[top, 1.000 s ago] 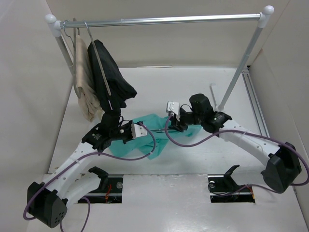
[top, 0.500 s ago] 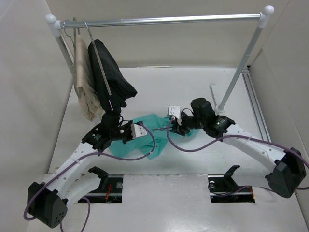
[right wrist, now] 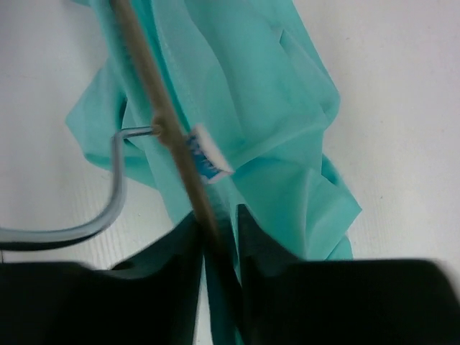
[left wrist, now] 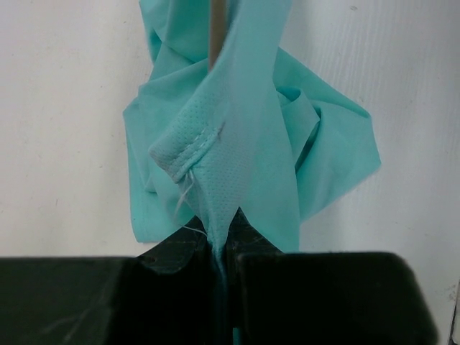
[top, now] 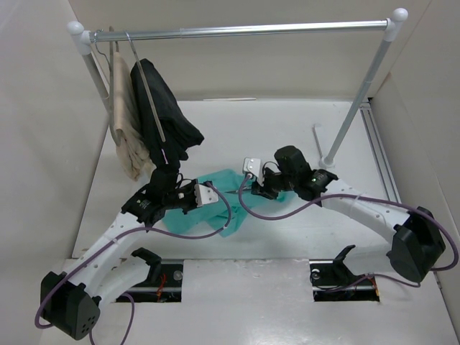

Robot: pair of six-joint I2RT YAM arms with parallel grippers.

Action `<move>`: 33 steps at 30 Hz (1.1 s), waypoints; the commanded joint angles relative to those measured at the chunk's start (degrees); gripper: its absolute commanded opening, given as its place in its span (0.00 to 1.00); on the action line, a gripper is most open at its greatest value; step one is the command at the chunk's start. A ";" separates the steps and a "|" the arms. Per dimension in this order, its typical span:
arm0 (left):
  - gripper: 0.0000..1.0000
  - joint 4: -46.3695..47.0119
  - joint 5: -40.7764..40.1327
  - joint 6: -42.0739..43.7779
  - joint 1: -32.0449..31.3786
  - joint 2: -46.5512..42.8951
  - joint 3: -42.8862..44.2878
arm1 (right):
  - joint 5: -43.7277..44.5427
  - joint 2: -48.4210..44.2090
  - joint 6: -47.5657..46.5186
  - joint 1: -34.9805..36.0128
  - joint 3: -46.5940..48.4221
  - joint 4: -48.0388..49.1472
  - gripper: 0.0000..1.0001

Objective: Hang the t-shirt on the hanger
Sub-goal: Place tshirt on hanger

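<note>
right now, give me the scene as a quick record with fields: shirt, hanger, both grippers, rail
t-shirt: teal, bunched on the table, not on the rail
hanger: its arm runs along the shirt by the neck label; wire hook sticks out to one side
left gripper: shut on a fold of the t-shirt
right gripper: shut on the hanger arm, shirt fabric right beside it
rail: beige garment and black garment hang at its left end

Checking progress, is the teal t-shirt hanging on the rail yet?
No, the t-shirt lies crumpled on the table, not on the rail.
</note>
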 commanded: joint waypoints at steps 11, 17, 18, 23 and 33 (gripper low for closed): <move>0.42 2.24 -2.37 1.26 0.13 -1.92 -0.10 | 0.03 -2.94 2.03 -1.21 3.56 0.85 0.00; 0.73 9.35 -4.67 -4.53 0.13 -9.82 0.42 | 1.44 -6.03 4.24 -5.35 6.72 -5.72 0.00; 0.82 12.23 -4.05 -5.06 0.13 -12.79 -0.27 | 1.44 -6.03 4.76 -6.22 8.47 -6.70 0.00; 0.89 15.51 -2.13 -11.73 0.13 -17.12 1.56 | 2.66 -7.08 7.83 -7.29 13.66 -10.48 0.00; 0.85 7.08 9.74 -15.57 0.13 -3.79 7.01 | 9.96 -5.68 15.21 -10.45 32.99 -25.33 0.00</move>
